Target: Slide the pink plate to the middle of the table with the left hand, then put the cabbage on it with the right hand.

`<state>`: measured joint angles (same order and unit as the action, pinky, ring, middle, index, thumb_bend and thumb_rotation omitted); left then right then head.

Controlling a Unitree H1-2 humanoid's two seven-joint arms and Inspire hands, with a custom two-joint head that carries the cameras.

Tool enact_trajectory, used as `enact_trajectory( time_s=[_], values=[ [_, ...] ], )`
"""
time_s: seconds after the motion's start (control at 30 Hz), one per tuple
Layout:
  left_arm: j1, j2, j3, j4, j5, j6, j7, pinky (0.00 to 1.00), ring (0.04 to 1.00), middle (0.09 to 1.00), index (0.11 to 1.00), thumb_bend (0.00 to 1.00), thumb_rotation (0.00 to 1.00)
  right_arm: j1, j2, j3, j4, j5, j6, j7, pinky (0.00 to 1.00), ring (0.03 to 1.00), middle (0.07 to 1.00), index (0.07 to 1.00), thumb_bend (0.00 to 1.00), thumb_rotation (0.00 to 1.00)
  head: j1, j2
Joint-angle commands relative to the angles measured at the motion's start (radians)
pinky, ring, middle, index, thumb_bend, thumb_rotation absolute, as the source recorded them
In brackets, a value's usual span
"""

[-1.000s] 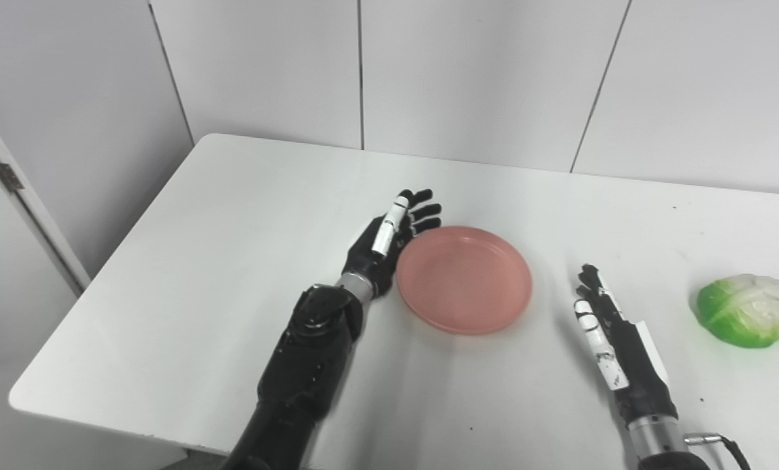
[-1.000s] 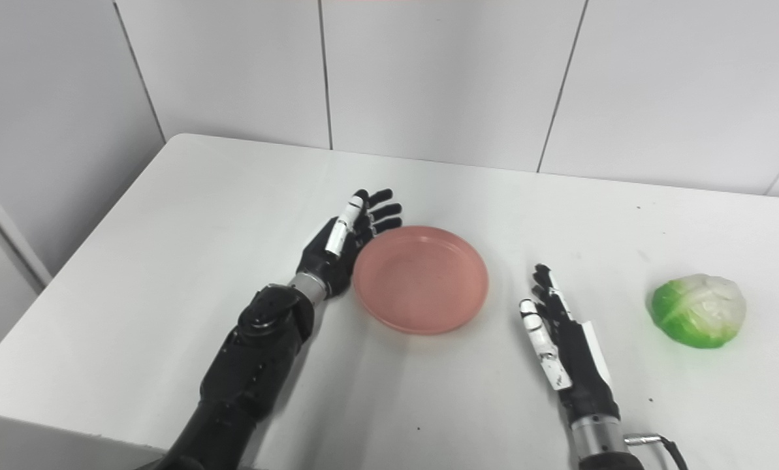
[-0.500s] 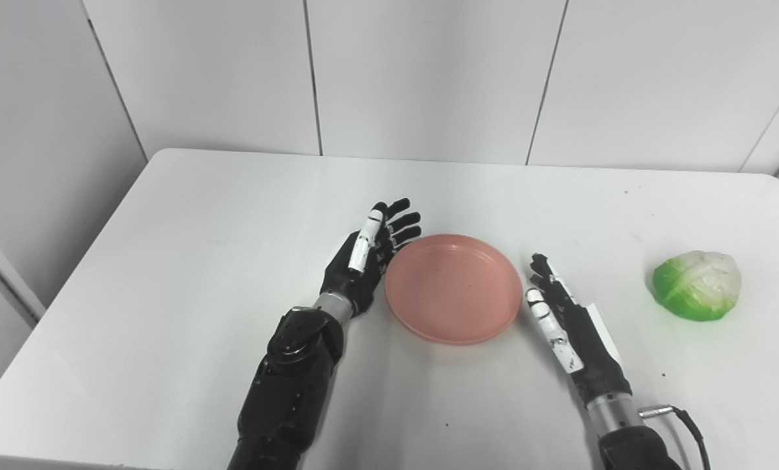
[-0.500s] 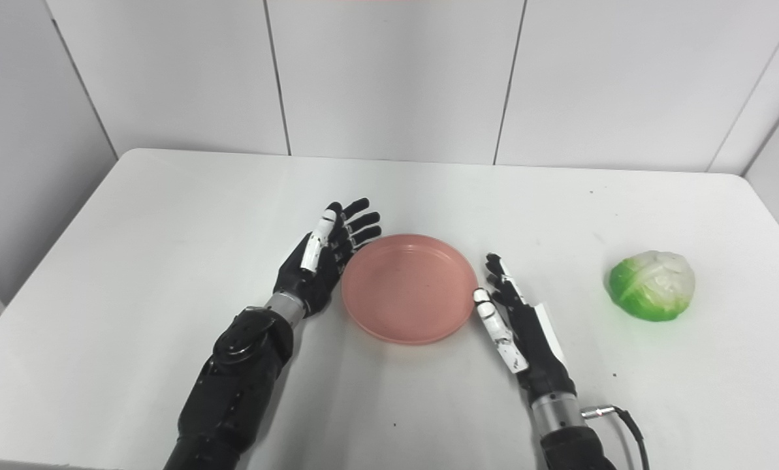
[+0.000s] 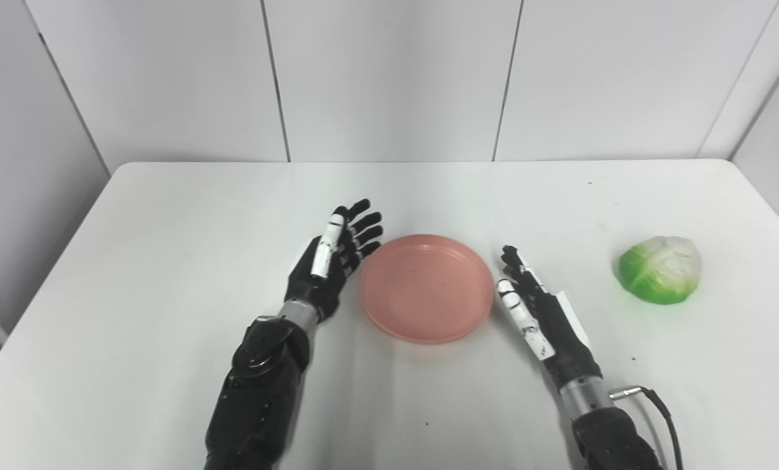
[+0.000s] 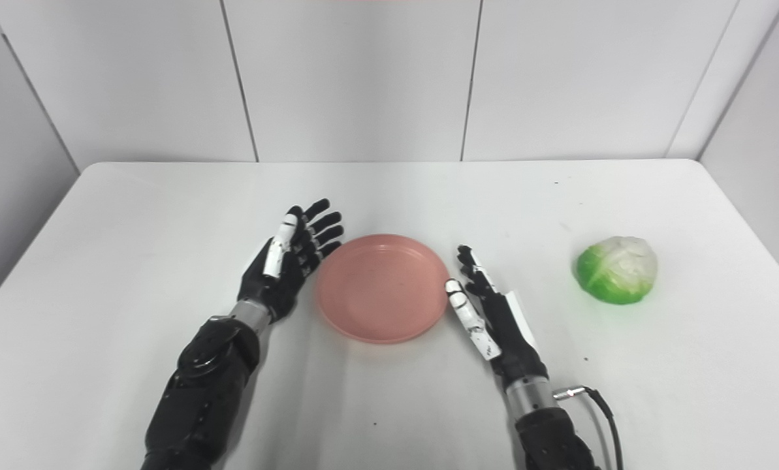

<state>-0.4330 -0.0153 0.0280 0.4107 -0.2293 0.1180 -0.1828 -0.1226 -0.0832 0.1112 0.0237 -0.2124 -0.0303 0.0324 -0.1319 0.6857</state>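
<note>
White wall panels with thin dark seams stand behind a plain white table (image 5: 167,274), which fills most of what I see.

My left hand (image 5: 329,261) stands on edge with fingers apart and holding nothing, its palm facing the left rim of the round, shallow pink plastic plate (image 5: 427,287), just beside it; I cannot tell whether it touches. My right hand (image 5: 538,313) is likewise spread and empty, on edge just beside the plate's right rim. The plate lies flat near the middle of the table, between my two hands. Well apart, far to the right, the rounded green-and-white cabbage (image 5: 661,269) sits on the table, untouched.

I judge the slide about done and the cabbage the step ahead. It looks glossy and moulded, probably a light, stiff toy, smooth enough to slip. I would wrap my right fingers over its domed top and down its sides, thumb opposite, not pinch a leaf edge. The plate seems light and slick on this table, so the cabbage should be lowered gently or the plate may skid.

My right eye view shows more bare table right of the cabbage and the right wall closer in; my left eye view shows more of the table's left end. Neither settles contact at the plate's rim.
</note>
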Motion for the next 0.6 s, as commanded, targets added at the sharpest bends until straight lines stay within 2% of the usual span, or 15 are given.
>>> enact_trajectory(
  time_s=[0.0, 0.27, 0.4, 0.57],
  values=[
    [0.026, 0.015, 0.007, 0.05, 0.007, 0.024, 0.003, 0.85, 0.865, 0.863, 0.863, 0.48, 1.0, -0.01, 0.007, 0.0, 0.006, -0.019, -0.055, -0.028, 0.89, 0.94, 0.958, 0.951, 0.45, 1.0, -0.083, -0.012],
    [0.025, 0.035, 0.034, 0.09, -0.015, 0.013, -0.027, 0.85, 0.861, 0.856, 0.856, 0.48, 1.0, -0.035, -0.026, 0.026, -0.102, -0.249, 0.004, -0.09, 0.86, 0.913, 0.944, 0.951, 0.65, 0.98, -0.193, -0.03],
    [0.02, 0.049, 0.043, 0.11, -0.023, 0.001, -0.044, 0.87, 0.871, 0.868, 0.865, 0.48, 1.0, -0.049, -0.019, -0.002, -0.149, -0.31, 0.011, -0.132, 0.84, 0.891, 0.913, 0.925, 0.77, 0.81, -0.238, -0.031],
    [0.007, 0.06, 0.056, 0.147, -0.037, -0.015, -0.066, 0.88, 0.876, 0.868, 0.863, 0.49, 1.0, -0.071, -0.028, -0.038, -0.233, -0.381, 0.058, -0.146, 0.81, 0.879, 0.899, 0.911, 0.88, 0.69, -0.276, -0.037]
  ],
)
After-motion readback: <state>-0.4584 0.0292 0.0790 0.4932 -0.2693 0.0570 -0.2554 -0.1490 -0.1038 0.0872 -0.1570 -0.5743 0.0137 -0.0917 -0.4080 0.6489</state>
